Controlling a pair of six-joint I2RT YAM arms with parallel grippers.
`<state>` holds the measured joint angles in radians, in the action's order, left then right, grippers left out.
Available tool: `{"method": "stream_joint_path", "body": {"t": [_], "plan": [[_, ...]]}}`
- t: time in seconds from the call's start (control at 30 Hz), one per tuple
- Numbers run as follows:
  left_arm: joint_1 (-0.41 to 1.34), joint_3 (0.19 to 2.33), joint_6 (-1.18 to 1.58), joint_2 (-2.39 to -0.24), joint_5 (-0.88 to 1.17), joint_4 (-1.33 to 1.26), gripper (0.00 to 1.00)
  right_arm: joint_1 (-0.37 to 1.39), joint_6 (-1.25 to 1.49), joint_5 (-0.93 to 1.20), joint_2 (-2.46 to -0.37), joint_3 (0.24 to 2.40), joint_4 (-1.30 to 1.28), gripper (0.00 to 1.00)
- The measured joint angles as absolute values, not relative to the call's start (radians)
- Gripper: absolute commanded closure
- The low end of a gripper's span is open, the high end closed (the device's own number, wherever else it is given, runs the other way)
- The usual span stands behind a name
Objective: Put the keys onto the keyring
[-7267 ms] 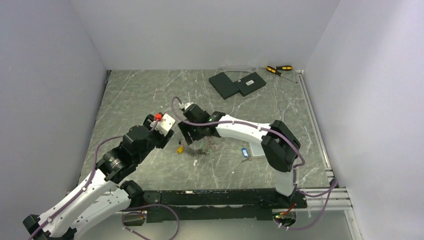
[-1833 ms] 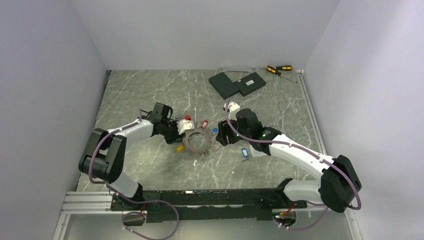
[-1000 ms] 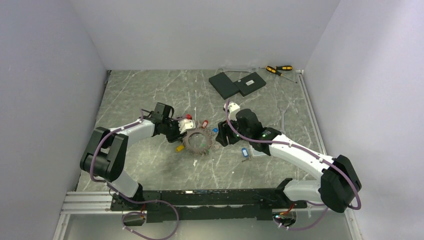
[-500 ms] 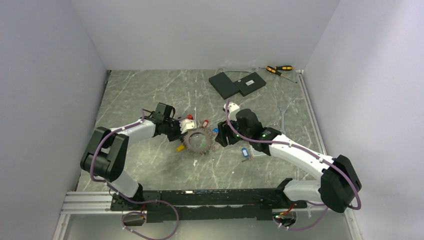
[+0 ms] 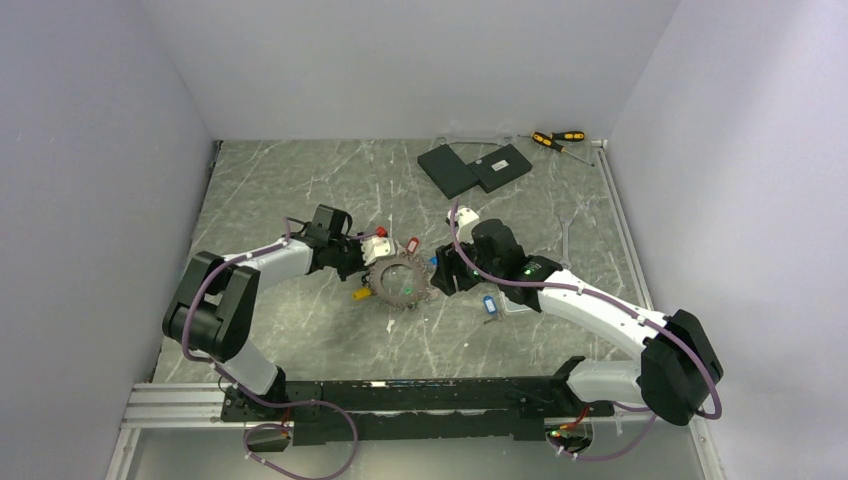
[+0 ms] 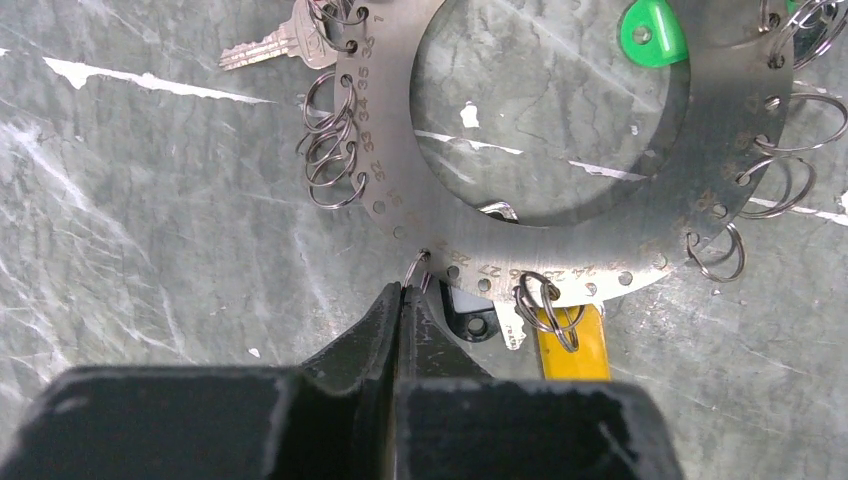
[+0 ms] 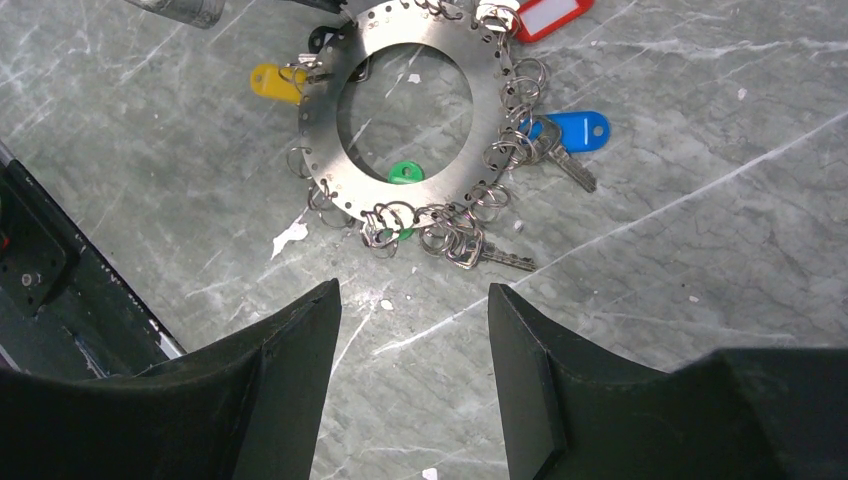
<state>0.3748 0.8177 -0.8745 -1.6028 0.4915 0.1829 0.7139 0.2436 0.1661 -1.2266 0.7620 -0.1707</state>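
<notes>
- The right pincer (image 7: 412, 300) hangs spread wide over the counter (image 5: 300, 190), just beside the keyring (image 7: 330, 150).
- The left pincer (image 6: 404, 292) is pressed together, pinching a little loop (image 6: 418, 266) on the keyring's edge.
- The keyring lies flat on the counter, with yellow, green, blue and red keys (image 7: 580, 128) close by it.

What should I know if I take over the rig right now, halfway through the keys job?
Left end effector: shut, tips at a small split ring on the keyring rim; pinch unclear.
Right end effector: open, empty, hovering beside the keyring.
Done: red key, blue key, yellow key, green key at the keyring, seemingly hung.
Left: a second blue key lies loose, apart from it.
</notes>
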Motion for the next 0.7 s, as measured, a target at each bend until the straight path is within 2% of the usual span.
{"method": "stream_joint_path", "body": {"t": [0.2,0.5,0.7], "plan": [[0.376,0.818,-0.878,-1.603,0.492,0.184,0.94,0.714,0.244,0.167,-1.227,0.761,-0.171,0.41],[0.379,0.818,-0.878,-1.603,0.493,0.192,0.74,0.714,0.244,0.167,-1.227,0.758,-0.171,0.40],[0.379,0.818,-0.877,-1.604,0.500,0.201,0.72,0.714,0.244,0.167,-1.227,0.757,-0.171,0.40]]}}
